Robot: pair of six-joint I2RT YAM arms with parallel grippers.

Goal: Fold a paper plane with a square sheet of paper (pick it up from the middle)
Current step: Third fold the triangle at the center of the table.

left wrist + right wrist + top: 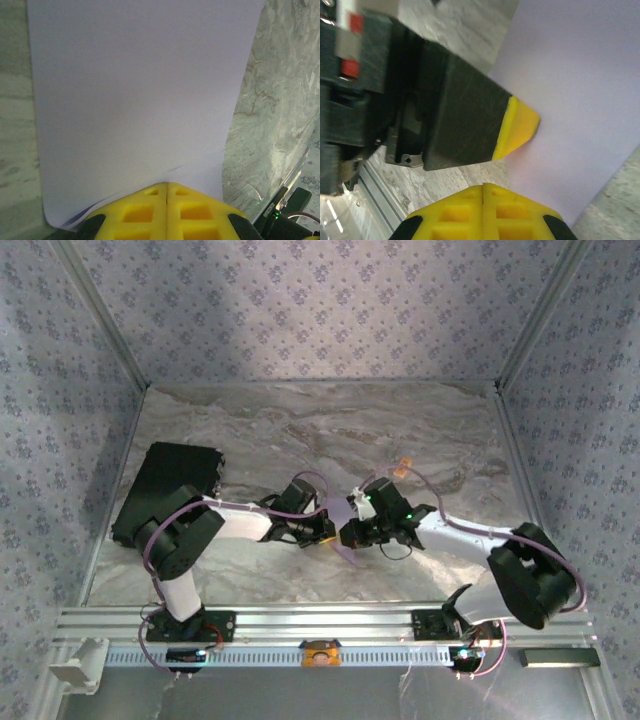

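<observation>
The square sheet of paper [135, 90] sits to the right of the black rectangular pad [168, 490], well apart from it, near the middle of the marble-patterned table [300, 430]. Both arms reach in to meet at it. The left tool [166, 186], on the side of the sheet nearer the pad, has its yellow pads pressed together with no gap. The sheet's near edge is pinched at their tips, a shallow wrinkle runs out from that spot, and the near corner curls up off the table. The right tool [483, 187], on the side of the sheet farther from the pad, is also closed, pad against pad. The lavender sheet comes right up to its tips, but I cannot tell whether it is caught between them. In the right wrist view, one yellow fingertip [517, 127] of the left tool rests against the face of the sheet. A small orange-tan object [403, 468] lies farther right of the pad than the sheet, toward the back wall.
</observation>
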